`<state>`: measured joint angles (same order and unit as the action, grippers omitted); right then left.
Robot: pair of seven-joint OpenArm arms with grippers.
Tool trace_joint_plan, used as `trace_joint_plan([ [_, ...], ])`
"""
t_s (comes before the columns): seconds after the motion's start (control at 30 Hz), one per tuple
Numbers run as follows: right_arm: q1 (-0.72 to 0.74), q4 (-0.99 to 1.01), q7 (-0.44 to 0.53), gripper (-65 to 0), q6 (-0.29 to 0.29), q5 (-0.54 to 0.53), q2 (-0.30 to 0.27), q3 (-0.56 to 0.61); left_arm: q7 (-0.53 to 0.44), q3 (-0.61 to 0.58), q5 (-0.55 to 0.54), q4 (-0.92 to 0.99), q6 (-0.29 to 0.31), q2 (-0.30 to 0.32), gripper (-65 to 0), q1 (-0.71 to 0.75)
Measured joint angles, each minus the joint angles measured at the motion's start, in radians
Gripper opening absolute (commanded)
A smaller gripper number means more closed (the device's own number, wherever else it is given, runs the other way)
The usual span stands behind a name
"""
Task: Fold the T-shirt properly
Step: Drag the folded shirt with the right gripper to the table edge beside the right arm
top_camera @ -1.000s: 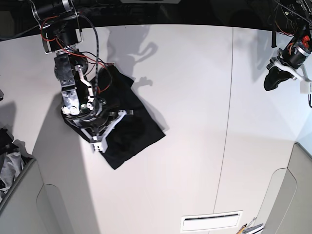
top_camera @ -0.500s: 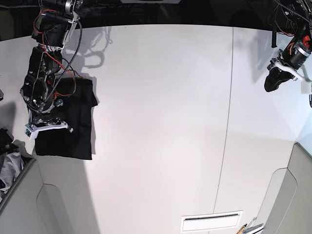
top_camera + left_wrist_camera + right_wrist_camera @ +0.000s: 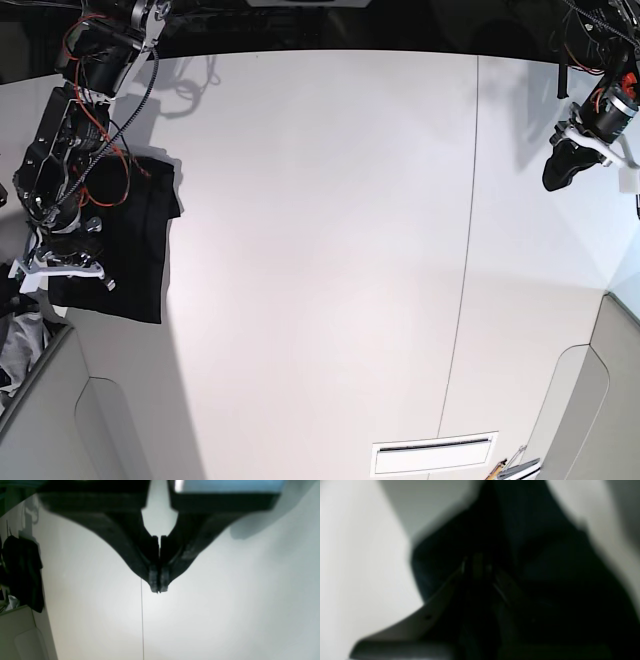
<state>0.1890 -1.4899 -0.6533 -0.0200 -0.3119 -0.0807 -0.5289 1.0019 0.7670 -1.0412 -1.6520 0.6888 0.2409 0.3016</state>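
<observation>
**Shirt at table's left edge, folded bundle under right arm**

T-shirt (image 3: 125,245), black, lies as a compact folded bundle at the left edge of the table (image 3: 330,250), just beside the cloth pile (image 3: 15,335). Right gripper (image 3: 58,262) sits over its near end; wrist view blurred, but the gripper pinches cloth. Left gripper (image 3: 158,583) is pressed together on nothing, well apart. Judgement: set the bundle down flat, release without dragging a layer. Count: one T-shirt, one cloth pile, two grippers.
</observation>
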Motion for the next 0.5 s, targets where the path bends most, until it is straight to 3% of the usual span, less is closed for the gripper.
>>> trace_joint_plan([
  [0.23,0.002,-0.227,-0.066,-65.0,0.09,-0.013,0.0,0.0,-0.016,0.0,0.0,0.0,0.0,0.0,-65.0,0.0],
  [0.5,-0.131,-0.443,-0.115,-65.0,0.236,-0.164,-0.002,0.008,-0.016,0.0,-0.026,0.0,0.0,0.0,-65.0,0.0],
])
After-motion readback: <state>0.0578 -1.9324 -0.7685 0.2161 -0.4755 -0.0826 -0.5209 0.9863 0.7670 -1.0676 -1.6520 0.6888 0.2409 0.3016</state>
